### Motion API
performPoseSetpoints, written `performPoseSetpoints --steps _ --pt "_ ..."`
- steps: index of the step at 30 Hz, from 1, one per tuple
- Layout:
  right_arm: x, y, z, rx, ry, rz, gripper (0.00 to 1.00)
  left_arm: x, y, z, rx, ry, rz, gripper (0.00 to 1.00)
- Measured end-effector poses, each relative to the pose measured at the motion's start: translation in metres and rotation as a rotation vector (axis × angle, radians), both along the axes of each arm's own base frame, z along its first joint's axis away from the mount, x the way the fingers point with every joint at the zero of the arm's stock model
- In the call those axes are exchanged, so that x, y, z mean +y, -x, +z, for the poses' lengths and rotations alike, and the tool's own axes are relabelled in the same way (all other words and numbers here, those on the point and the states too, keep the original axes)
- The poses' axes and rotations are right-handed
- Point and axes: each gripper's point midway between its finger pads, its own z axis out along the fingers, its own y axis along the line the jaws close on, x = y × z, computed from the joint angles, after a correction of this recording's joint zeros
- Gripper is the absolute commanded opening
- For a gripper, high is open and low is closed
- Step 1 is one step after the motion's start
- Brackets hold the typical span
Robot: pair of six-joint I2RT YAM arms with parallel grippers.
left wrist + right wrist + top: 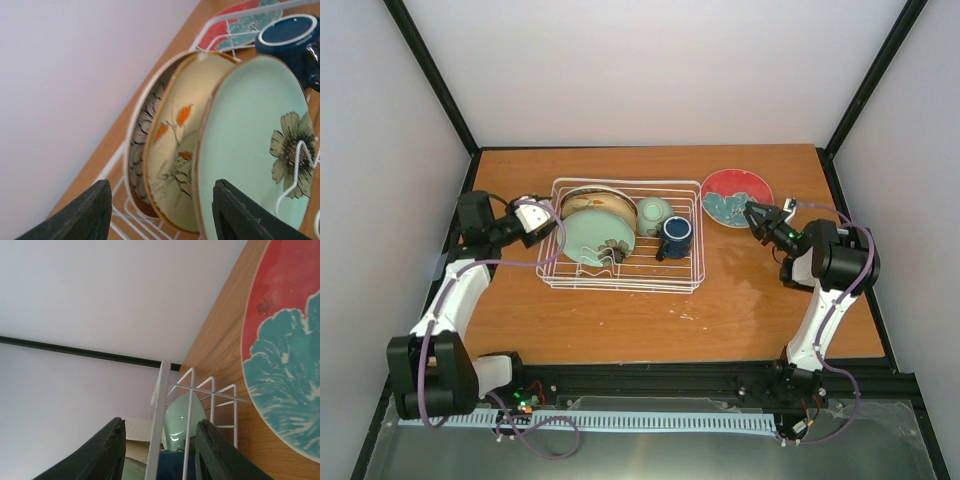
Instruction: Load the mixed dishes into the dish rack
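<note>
The white wire dish rack (626, 282) holds three plates on edge: a brown petal-patterned plate (142, 135), a cream leaf-motif plate (172, 150) and a pale teal flower plate (597, 238). A pale-green cup (653, 213) and a dark blue mug (675, 235) sit at the rack's right end. A red and teal plate (735, 195) lies flat on the table right of the rack. My left gripper (538, 222) is open and empty at the rack's left edge. My right gripper (757, 217) is open and empty over the red and teal plate's near edge.
The wooden table (740, 310) has white walls on three sides and black frame posts at the back corners. A black rail (670, 380) runs along the near edge.
</note>
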Motion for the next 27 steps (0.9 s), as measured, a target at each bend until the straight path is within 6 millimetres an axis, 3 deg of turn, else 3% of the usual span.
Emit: performPoseSetpoints --steps 5,11,14,16,18,20,22,27 --pt "-0.01 -0.003 -0.011 0.016 0.005 -0.035 0.37 0.001 0.006 0.044 -0.093 0.019 0.024 0.62" --pt "-0.025 -0.009 -0.016 0.024 0.134 -0.096 0.38 -0.01 0.012 0.118 -0.208 0.123 -0.019 0.64" --pt "-0.036 -0.023 -0.002 0.043 0.299 -0.148 0.4 -0.023 0.013 0.151 -0.234 0.186 -0.086 0.63" --pt "-0.047 -0.037 0.019 0.041 0.418 -0.199 0.41 -0.032 0.009 0.165 -0.225 0.222 -0.127 0.63" --pt "-0.059 -0.048 0.039 0.042 0.515 -0.237 0.42 -0.043 0.0 0.172 -0.201 0.249 -0.163 0.63" --pt "-0.069 -0.055 0.044 0.074 0.583 -0.259 0.44 -0.056 -0.012 0.174 -0.17 0.263 -0.193 0.63" --pt "-0.076 -0.056 0.033 0.143 0.625 -0.263 0.48 -0.072 -0.025 0.175 -0.137 0.269 -0.219 0.63" --pt "-0.086 -0.043 -0.021 0.376 0.682 -0.232 0.55 -0.1 -0.053 0.171 -0.061 0.271 -0.239 0.64"
